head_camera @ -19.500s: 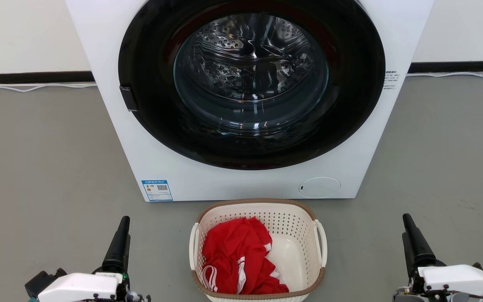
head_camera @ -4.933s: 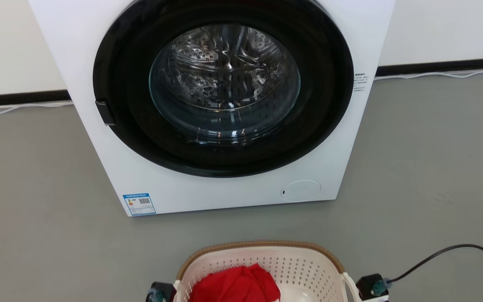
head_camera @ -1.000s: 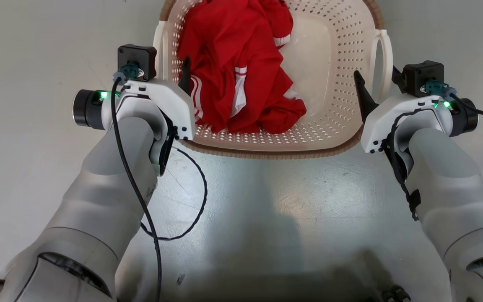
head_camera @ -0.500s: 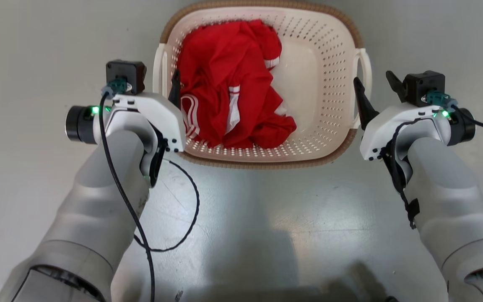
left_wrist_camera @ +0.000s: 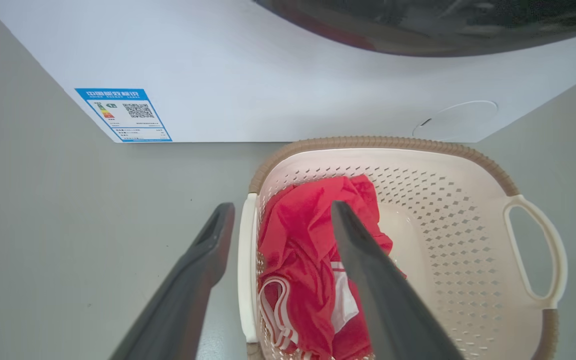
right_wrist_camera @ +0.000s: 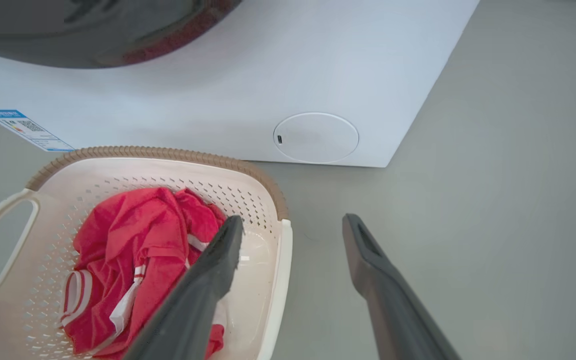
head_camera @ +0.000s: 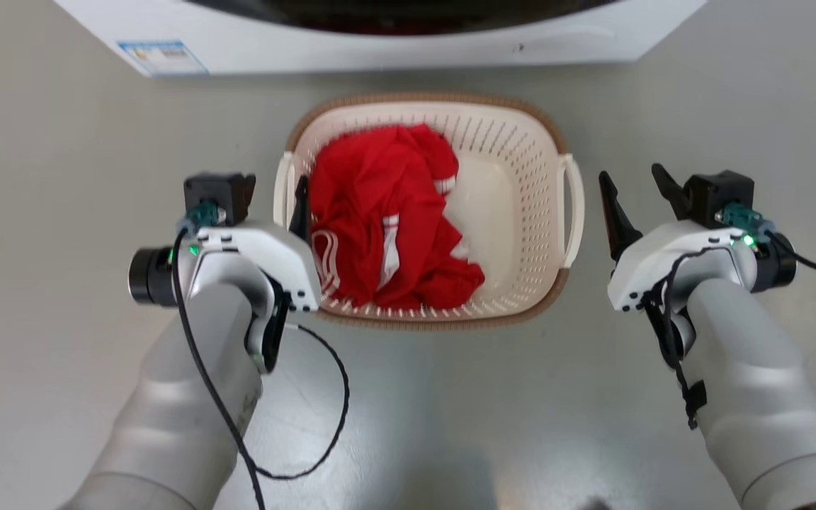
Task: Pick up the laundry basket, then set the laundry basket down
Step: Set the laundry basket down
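Observation:
The laundry basket (head_camera: 514, 212) is cream-white with a brown rim and stands on the grey floor, holding a red garment (head_camera: 387, 212). My left gripper (head_camera: 273, 195) is open and straddles the basket's left handle (left_wrist_camera: 245, 280). One finger (left_wrist_camera: 368, 270) hangs inside over the red cloth and the other stays outside. My right gripper (head_camera: 632, 180) is open with nothing in it, just right of the right handle (head_camera: 578, 205) and apart from it. In the right wrist view that gripper (right_wrist_camera: 293, 221) hovers over the basket's edge (right_wrist_camera: 280, 280).
The white washing machine (head_camera: 380, 49) stands right behind the basket, its base close to the far rim. A black cable (head_camera: 330, 425) loops in the air by my left forearm. Bare grey floor lies on both sides of the basket.
The head camera has tilted up, bringing the washing machine's base into view. My right gripper has drawn outward, off the right handle. The left finger stays inside the left rim.

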